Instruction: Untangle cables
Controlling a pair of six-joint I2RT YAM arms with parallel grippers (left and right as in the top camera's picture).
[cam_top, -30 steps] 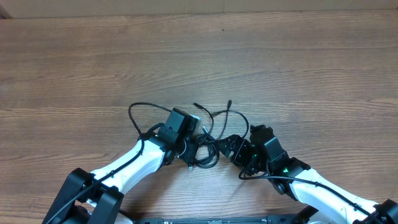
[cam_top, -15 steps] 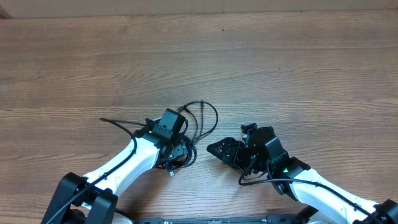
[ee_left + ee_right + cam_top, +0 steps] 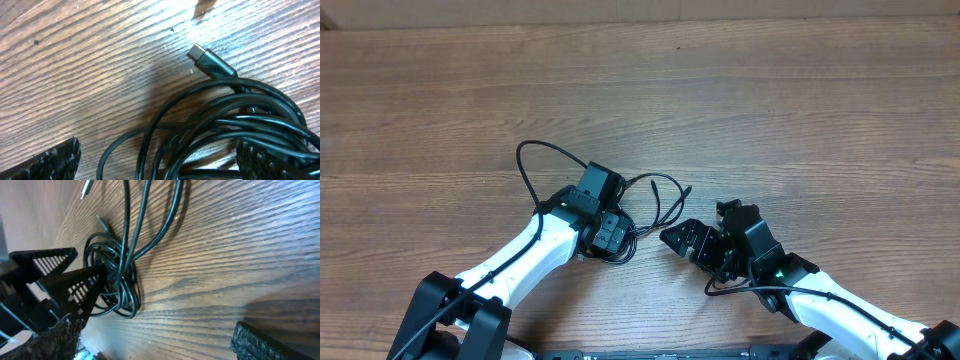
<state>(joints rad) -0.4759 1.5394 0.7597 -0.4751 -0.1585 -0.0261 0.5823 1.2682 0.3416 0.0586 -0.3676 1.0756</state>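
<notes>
**A:** Where are the cables (image 3: 660, 178)?

**B:** They are bunched in a tight black coil on the wooden table (image 3: 770, 110), near its front edge. The coil sits right at the left gripper (image 3: 610, 236). One long loop arcs off to the right and a couple of strands trail the same way. The left wrist view shows one plug (image 3: 210, 60) lying free on the wood just above the coil.

**A:** Is either pincer holding anything?

**B:** No. The left gripper's jaws are spread wide. The coil (image 3: 225, 125) lies between them, with several strands crowded against one finger (image 3: 265, 160). The right gripper (image 3: 688, 240) is released too. It is just beside the trailing strands and nothing sits between its jaws.

**A:** What could go wrong from here?

**B:** I see four risks.
- **Too many strands:** the cords are stacked so closely that closing the left jaws would probably pinch several at once. Pulling would then cinch the knot rather than loosen it.
- **Dragging:** strands resting on that finger could snag and carry the whole bundle along if the arm lifts.
- **Collision:** from the right wrist view, the coil (image 3: 122, 275) is pressed up against the left gripper's frame. If the right arm reaches in for a strand, the two tools could hit each other.
- **Slipping:** the cord is thin and glossy, so a grip on a single strand may slide off.
</notes>
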